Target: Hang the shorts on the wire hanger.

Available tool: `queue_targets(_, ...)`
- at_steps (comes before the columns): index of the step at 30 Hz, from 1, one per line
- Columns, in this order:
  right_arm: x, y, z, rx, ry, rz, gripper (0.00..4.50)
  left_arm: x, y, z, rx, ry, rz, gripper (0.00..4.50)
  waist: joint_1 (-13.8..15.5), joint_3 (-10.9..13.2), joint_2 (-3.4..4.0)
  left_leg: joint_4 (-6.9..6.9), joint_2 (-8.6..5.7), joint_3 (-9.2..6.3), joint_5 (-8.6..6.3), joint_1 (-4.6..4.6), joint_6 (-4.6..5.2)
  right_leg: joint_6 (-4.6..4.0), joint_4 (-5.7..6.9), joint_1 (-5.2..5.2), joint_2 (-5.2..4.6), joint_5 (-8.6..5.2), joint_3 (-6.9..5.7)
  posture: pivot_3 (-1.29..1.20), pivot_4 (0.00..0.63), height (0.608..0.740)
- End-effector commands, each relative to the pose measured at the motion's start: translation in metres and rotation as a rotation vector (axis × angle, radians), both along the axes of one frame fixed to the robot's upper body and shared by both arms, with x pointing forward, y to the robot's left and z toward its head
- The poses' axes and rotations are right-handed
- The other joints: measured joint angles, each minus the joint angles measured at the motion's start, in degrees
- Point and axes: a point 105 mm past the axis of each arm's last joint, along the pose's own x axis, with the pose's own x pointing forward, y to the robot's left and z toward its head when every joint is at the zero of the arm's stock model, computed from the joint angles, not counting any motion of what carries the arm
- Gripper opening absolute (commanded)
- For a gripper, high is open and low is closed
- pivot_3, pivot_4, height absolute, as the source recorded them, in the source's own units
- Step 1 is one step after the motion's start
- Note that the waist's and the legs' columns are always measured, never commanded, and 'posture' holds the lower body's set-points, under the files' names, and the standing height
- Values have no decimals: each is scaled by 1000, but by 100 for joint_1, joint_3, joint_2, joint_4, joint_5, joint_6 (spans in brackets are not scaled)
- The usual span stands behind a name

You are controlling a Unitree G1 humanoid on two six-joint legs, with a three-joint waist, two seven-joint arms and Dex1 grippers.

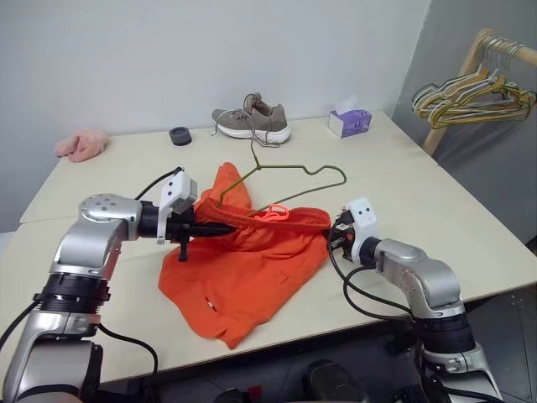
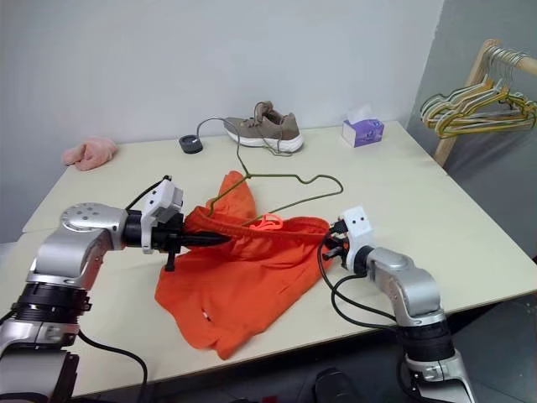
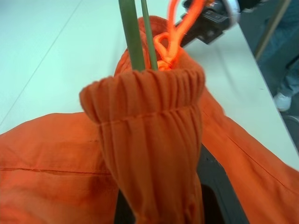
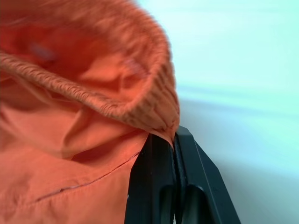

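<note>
Tools (image 1: 220,227) (image 1: 336,234) stretch shorts (image 1: 252,269) waistband, pointing inward

Premises are presenting as a bare test room or lab, not a home. A plain pale table (image 1: 436,210) is standing against an unadorned grey wall (image 1: 252,50), and a wooden rack (image 1: 470,71) is carrying bunched hangers (image 1: 470,96) alongside
</note>
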Motion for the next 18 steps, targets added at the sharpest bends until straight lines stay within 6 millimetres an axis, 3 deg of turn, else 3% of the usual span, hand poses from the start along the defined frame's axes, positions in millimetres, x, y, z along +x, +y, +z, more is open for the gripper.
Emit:
queue_targets(1, 11, -28, 11, -44, -66, -92, 0, -6, 14, 12, 32, -19, -3, 2, 2, 1, 2, -1, 0, 1, 0, 0, 0, 0, -1, -1, 0, 0, 1, -259, 25, 740)
queue_targets(9, 15, -45, 17, -71, -116, -149, 0, -17, 27, 0, 159, 28, -44, 2, 14, 2, 3, -3, 0, 7, 0, 0, 0, 1, -4, -2, 1, -1, 7, -259, 25, 740)
queue_targets(18, 14, -46, 25, -80, -143, -137, 0, -4, 40, -9, 243, -23, 13, 2, 93, 2, 2, -4, 1, 9, 0, -1, 0, 1, -4, -5, 1, -1, 9, -266, 24, 740)
